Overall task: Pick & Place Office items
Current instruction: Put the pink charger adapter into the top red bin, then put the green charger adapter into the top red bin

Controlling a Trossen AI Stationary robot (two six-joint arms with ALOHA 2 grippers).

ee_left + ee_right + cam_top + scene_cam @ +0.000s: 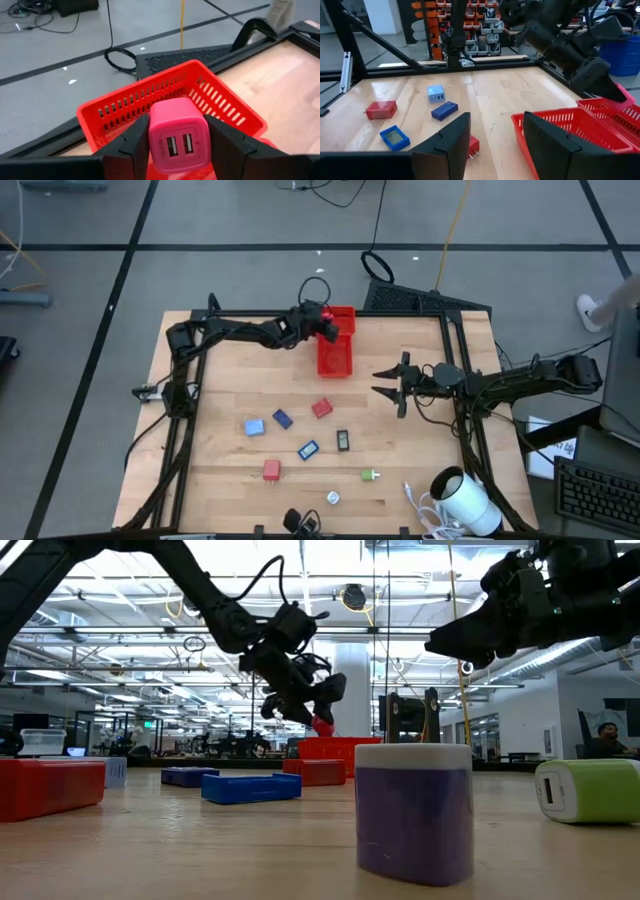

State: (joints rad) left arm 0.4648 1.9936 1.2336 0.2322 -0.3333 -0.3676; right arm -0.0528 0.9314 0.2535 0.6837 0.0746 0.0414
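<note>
Pink plastic is what your left gripper (177, 145) has pinched between its two dark fingers (132, 145): a small cube-shaped USB charger (178, 134) with two ports side by side on the face turned toward the wrist camera. No brand or writing can be read on it. It is near-cubic, so no long axis can be stated. You hold it in the air over the far compartment of the red tray (336, 358), which sits at the far middle of the wooden table (230, 385); in the low view the charger (322, 726) hangs just above the tray rim.

Your right gripper (385, 381) waits above the table just right of the tray, fingers spread with nothing between them.

The remaining office items lie on the near half of the table, none bearing legible text:
- light-blue block (254, 426), furthest left;
- dark blue piece (283, 418) just beside it, long axis diagonal;
- red plug piece (321, 408), nearest the tray, prongs visible in the right wrist view (472, 146);
- blue framed piece (308, 449) with a pale window on top, lying diagonally;
- black piece (343, 440), long axis running near to far;
- red block (271, 470), toward the near left;
- green-white piece (370, 475), long axis left to right;
- whitish piece (333, 498), closest to the near edge.

A large white cylinder (470, 502) with its cable lies at the near right corner.
</note>
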